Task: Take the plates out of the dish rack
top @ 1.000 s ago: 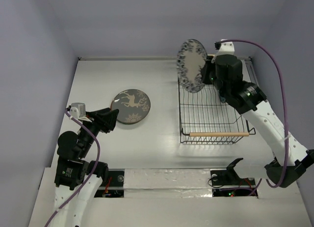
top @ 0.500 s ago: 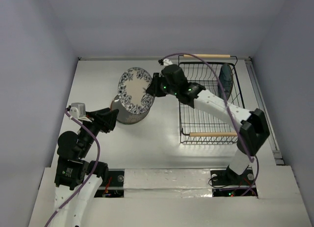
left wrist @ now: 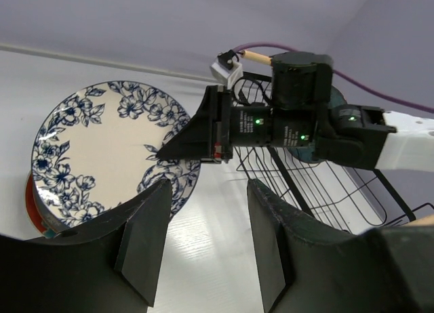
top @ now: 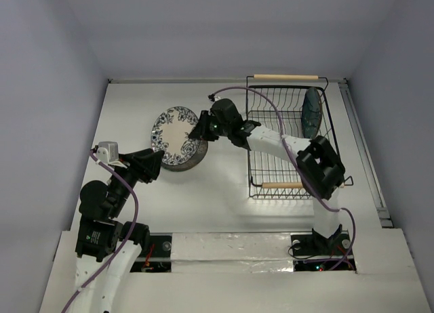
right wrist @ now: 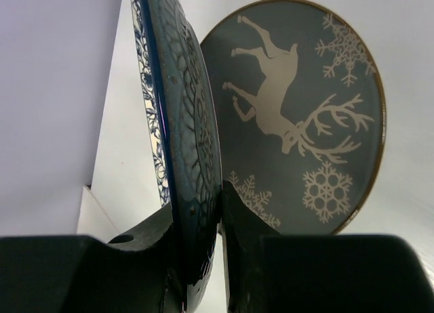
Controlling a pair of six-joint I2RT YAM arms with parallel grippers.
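My right gripper (top: 201,127) is shut on the rim of the white plate with blue flowers (top: 173,129). It holds the plate tilted just above the grey-brown deer plate (top: 186,162), which lies flat on the table. In the right wrist view the floral plate's edge (right wrist: 193,150) sits between my fingers, with the deer plate (right wrist: 298,123) behind. The dark teal plate (top: 312,112) stands upright in the black wire dish rack (top: 285,157) at the far right. My left gripper (top: 153,165) is open and empty, near the deer plate's left edge.
The rack has wooden handles at the far (top: 285,76) and near (top: 302,185) ends. Bare white table lies between the plates and the rack's left wall. Grey walls enclose the table at the back and sides.
My right arm swung the floral plate from above the rack's far left corner leftward, then lowered and flattened it over the deer plate. The left arm has not moved.
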